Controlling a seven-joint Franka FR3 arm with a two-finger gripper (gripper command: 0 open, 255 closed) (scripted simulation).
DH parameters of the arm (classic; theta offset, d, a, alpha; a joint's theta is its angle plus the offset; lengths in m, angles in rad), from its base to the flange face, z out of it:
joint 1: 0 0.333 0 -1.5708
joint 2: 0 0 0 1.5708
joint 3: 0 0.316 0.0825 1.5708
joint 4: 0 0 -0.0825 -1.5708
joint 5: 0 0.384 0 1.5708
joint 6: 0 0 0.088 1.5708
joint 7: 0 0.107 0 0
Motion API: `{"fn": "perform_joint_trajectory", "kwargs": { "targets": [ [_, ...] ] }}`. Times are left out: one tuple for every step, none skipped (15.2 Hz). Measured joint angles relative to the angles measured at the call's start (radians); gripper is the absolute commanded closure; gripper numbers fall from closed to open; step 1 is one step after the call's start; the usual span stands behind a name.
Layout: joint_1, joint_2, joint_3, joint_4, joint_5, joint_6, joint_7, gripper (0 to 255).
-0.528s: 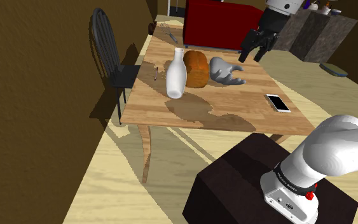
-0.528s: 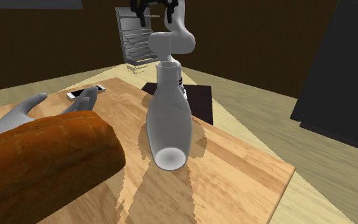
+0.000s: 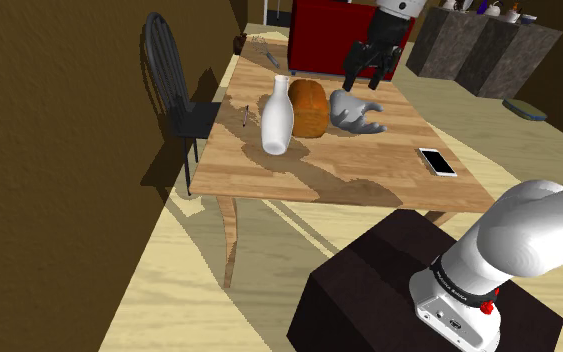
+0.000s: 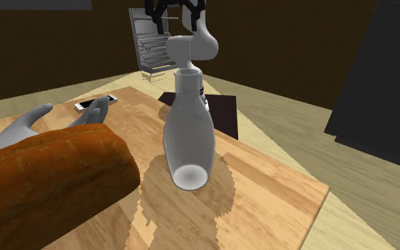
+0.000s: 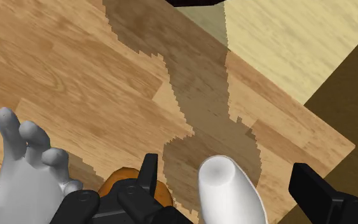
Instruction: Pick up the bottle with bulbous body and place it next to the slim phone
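The bottle [image 3: 277, 118] is white, with a bulbous body and a narrow neck, and stands upright on the wooden table [image 3: 369, 170]. It appears close up in the second exterior view as the bottle [image 4: 188, 131]. The slim white phone [image 3: 437, 161] lies flat near the table's edge by the stand, well apart from the bottle; the phone [image 4: 96, 104] is far back in the other view. My gripper [image 3: 367, 66] hangs open high over the table's far side, above a grey hand-shaped object [image 3: 356, 112]. In the wrist view the bottle [image 5: 229, 194] shows below, between the spread fingers [image 5: 148, 173].
A brown bread loaf [image 3: 308, 108] sits near the bottle, with the grey hand beside it. A dark chair [image 3: 174, 85] stands at the table's left side. A red cabinet [image 3: 344, 35] and a dark counter [image 3: 479, 50] lie beyond. The stand [image 3: 409, 290] is in the foreground.
My gripper has moved toward the shoulder view's left, from beyond the table's edge to above the grey hand. Its shadow on the table has shifted toward the bottle. Nothing else moved.
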Motion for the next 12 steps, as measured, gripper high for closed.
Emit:
{"fn": "perform_joint_trajectory", "kwargs": {
  "targets": [
    [0.0, 0.045, 0.005, 0.033, -0.003, 0.011, 0.004, 0],
    [0.0, 0.092, 0.01, 0.066, -0.007, 0.024, 0.01, 0],
    [0.004, 0.134, 0.022, 0.097, -0.009, 0.032, 0.024, 0],
    [0.006, 0.17, 0.03, 0.131, -0.013, 0.034, 0.034, 0],
    [0.007, 0.209, 0.036, 0.167, -0.018, 0.034, 0.042, 0],
    [0.008, 0.245, 0.043, 0.202, -0.023, 0.034, 0.051, 0],
    [0.01, 0.29, 0.05, 0.242, -0.03, 0.038, 0.061, 0],
    [0.013, 0.335, 0.059, 0.288, -0.037, 0.035, 0.074, 0],
    [0.014, 0.37, 0.062, 0.315, -0.043, 0.04, 0.079, 0],
    [0.017, 0.409, 0.069, 0.354, -0.051, 0.038, 0.092, 0],
    [0.022, 0.441, 0.077, 0.382, -0.058, 0.04, 0.104, 0],
    [0.025, 0.496, 0.082, 0.442, -0.068, 0.032, 0.114, 0]
  ]
}}
